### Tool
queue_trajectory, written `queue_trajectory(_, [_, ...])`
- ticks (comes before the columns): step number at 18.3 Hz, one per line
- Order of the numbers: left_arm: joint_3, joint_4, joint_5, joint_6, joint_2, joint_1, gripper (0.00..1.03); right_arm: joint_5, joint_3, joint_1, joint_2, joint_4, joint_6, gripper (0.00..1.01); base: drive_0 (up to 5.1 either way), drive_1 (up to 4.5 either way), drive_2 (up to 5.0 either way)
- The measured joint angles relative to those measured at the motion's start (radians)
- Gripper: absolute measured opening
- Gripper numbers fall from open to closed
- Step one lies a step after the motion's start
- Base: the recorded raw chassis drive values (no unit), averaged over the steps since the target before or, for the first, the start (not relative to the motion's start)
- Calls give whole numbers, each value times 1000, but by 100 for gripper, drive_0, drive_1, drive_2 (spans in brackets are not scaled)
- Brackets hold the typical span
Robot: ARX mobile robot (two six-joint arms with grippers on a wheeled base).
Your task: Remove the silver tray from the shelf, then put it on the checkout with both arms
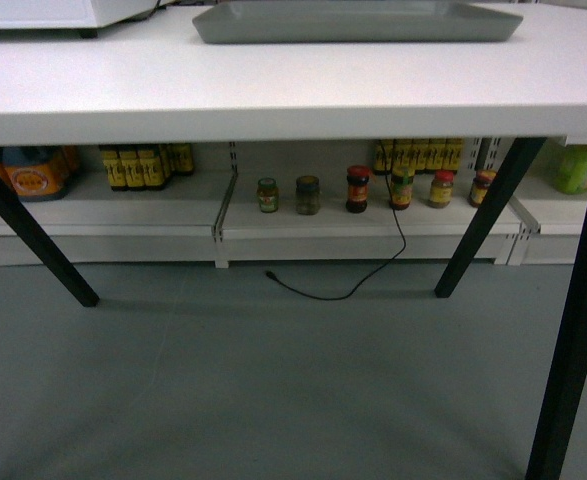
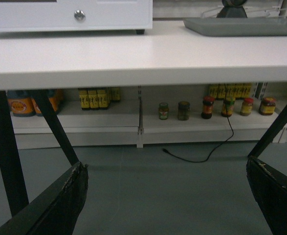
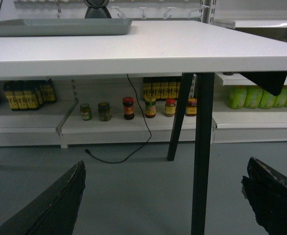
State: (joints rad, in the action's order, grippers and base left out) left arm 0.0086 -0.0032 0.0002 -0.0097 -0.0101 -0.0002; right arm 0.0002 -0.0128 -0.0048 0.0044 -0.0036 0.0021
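The silver tray (image 1: 358, 22) lies flat on the white checkout (image 1: 273, 85), toward its far side. It also shows in the left wrist view (image 2: 241, 27) and the right wrist view (image 3: 57, 27), with the dark round scanner (image 3: 98, 4) just behind it. My left gripper (image 2: 165, 166) hangs open below the countertop's level, over the grey floor, holding nothing. My right gripper (image 3: 165, 166) is open too, equally low and apart from the tray. Neither gripper appears in the head view. A white shelf (image 1: 303, 218) with jars runs low behind the checkout.
A white box with a round knob (image 2: 70, 14) sits on the countertop's left. Black slanted table legs (image 1: 33, 235) (image 3: 202, 147) stand near the grippers. A black cable (image 1: 353, 285) trails on the floor. Bottles and jars (image 1: 358, 190) line the low shelves.
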Motion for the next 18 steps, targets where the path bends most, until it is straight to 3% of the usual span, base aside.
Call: queue_trajectory(18, [0, -2, -1, 0, 0, 0, 98, 0, 0, 0, 0, -2, -3, 98, 0, 0, 0])
